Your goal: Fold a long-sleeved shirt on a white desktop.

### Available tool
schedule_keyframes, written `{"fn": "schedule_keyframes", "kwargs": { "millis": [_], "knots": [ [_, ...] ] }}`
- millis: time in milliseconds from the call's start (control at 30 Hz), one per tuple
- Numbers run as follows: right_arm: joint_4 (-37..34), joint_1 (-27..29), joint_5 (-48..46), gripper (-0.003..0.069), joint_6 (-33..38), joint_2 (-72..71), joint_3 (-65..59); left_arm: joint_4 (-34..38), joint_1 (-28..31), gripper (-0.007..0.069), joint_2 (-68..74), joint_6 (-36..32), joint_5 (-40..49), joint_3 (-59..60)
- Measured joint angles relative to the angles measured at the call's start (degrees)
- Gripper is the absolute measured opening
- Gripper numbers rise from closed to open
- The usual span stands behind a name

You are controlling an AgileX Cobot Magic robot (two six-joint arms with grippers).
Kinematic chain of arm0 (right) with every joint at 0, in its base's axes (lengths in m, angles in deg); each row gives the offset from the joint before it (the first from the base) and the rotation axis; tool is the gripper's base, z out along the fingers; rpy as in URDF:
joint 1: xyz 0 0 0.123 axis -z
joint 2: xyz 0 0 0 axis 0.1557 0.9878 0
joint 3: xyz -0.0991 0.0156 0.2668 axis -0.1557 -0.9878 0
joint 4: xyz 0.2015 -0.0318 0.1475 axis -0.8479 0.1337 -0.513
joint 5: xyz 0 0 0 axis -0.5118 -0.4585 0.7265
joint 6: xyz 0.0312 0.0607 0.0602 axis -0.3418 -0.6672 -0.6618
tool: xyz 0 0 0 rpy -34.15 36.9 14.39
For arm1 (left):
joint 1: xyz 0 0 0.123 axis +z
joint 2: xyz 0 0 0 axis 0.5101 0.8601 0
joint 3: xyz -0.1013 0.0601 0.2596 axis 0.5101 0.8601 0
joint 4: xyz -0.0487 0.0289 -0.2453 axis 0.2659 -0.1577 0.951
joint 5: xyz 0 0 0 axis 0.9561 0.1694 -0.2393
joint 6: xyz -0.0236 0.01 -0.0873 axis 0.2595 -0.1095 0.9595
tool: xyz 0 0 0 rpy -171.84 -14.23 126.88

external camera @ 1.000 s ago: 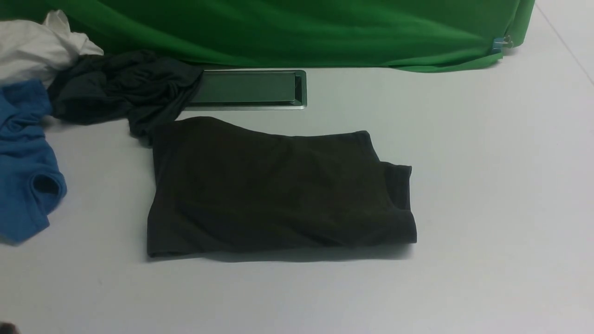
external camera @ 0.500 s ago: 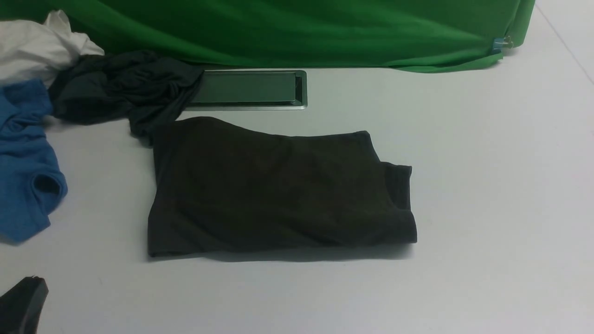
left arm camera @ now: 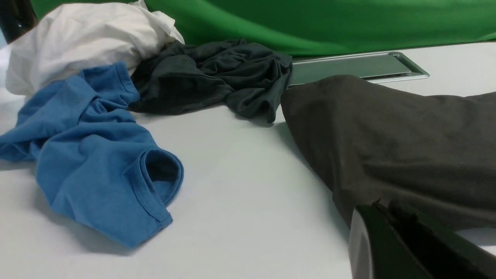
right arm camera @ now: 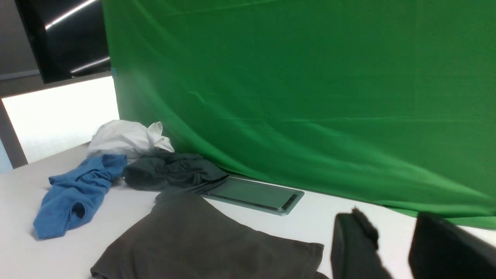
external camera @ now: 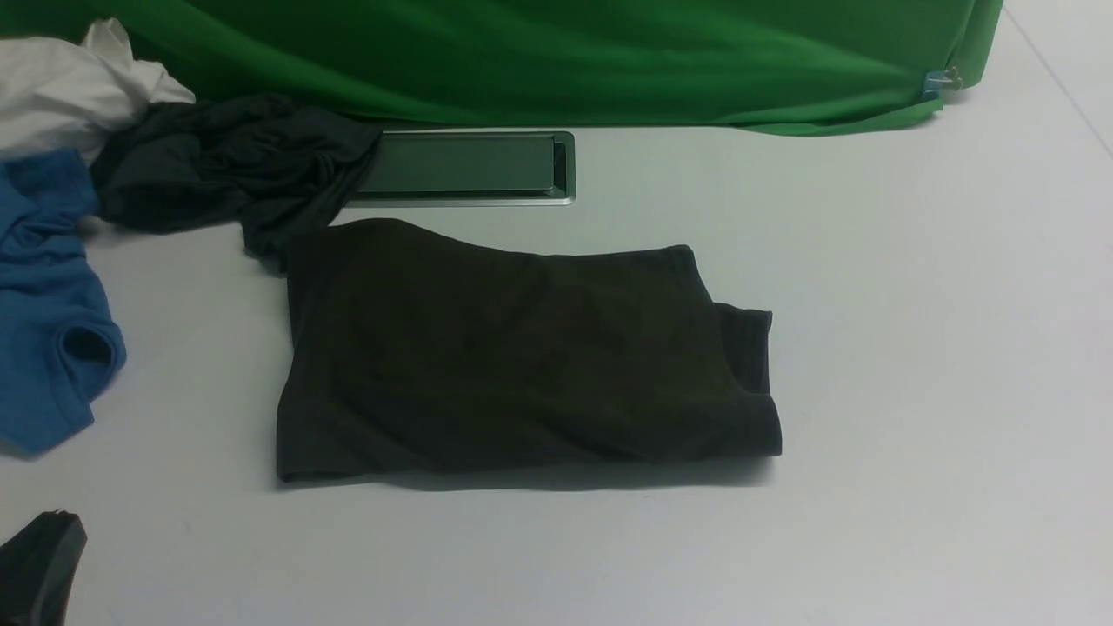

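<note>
Now I see the white desktop (external camera: 913, 348) before a green backdrop (external camera: 565, 61), four garments including one folded long-sleeved shirt (external camera: 522, 356), left gripper (left arm camera: 391, 240) closed on nothing, right gripper (right arm camera: 393, 248) parted and empty.

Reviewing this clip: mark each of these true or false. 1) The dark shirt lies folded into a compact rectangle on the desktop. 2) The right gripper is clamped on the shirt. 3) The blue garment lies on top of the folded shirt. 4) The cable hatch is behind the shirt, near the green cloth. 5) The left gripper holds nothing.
1) True: the long-sleeved shirt lies folded on the white desktop.
2) False: the right gripper stands open, clear of the shirt.
3) False: the blue garment lies apart, off to the left.
4) True: the cable hatch sits before the green cloth.
5) True: the left gripper is shut and empty.
</note>
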State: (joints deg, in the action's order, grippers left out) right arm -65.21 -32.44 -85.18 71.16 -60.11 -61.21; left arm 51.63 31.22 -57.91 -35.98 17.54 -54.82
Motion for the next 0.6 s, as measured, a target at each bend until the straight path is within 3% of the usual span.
{"fn": "schedule_keyframes", "kwargs": {
  "millis": [600],
  "knots": [
    [-0.02, 0.0, 0.0, 0.0238, -0.02, 0.0, 0.0, 0.0, 0.0, 0.002, 0.0, 0.0, -0.17, 0.0]
  ]
}}
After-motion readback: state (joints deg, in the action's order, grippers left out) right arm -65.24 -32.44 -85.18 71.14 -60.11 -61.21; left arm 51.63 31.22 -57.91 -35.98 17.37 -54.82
